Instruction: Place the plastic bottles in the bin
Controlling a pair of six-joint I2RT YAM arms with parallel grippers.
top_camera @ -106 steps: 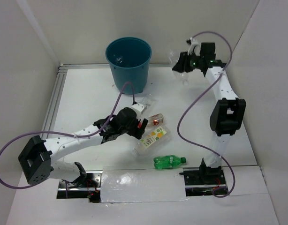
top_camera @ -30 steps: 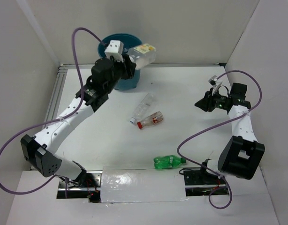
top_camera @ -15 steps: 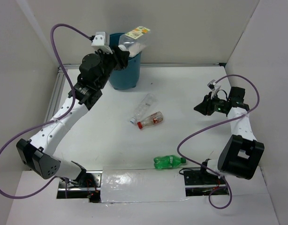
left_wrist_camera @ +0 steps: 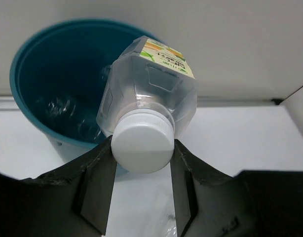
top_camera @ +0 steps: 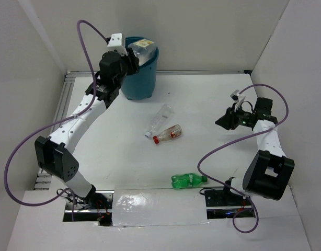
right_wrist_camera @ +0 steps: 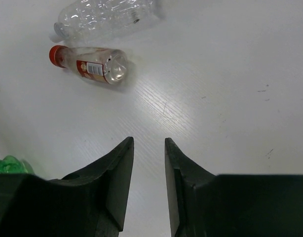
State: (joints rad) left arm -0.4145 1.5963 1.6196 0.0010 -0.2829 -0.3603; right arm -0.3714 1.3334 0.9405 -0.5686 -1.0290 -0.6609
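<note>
- White table (top_camera: 213,94): the work surface. Three bottles lie loose on it, all well apart from the bin.
- Teal round plastic bin (top_camera: 144,81): upright at the far left-centre of the table, against the back wall. The left wrist view shows clear plastic glinting inside; how many bottles that is cannot be told.
- Left claw (left_wrist_camera: 142,150): raised beside the bin's rim, partly closed, gripping the orange-and-yellow-labelled clear plastic bottle (left_wrist_camera: 151,84) by its white cap. The bottle's base points over the bin's opening.
- Right claw (right_wrist_camera: 149,144): at the right of the table, aimed toward the centre. Its jaws stand a narrow gap apart and hold nothing.
- Green plastic bottle (top_camera: 189,180): on its side at near centre.
- Clear plastic bottle (right_wrist_camera: 107,17): on its side at mid-table.
- Red-capped clear plastic bottle (right_wrist_camera: 92,64): just beside the clear one, on its near side.
- Step in hand, as judged: dropping the labelled bottle into the bin.
- Next move, as judged: the left claw should open only once the bottle is fully over the opening, or it may strike the rim and fall outside. The right claw needs wider jaws before reaching for a mid-table bottle.
</note>
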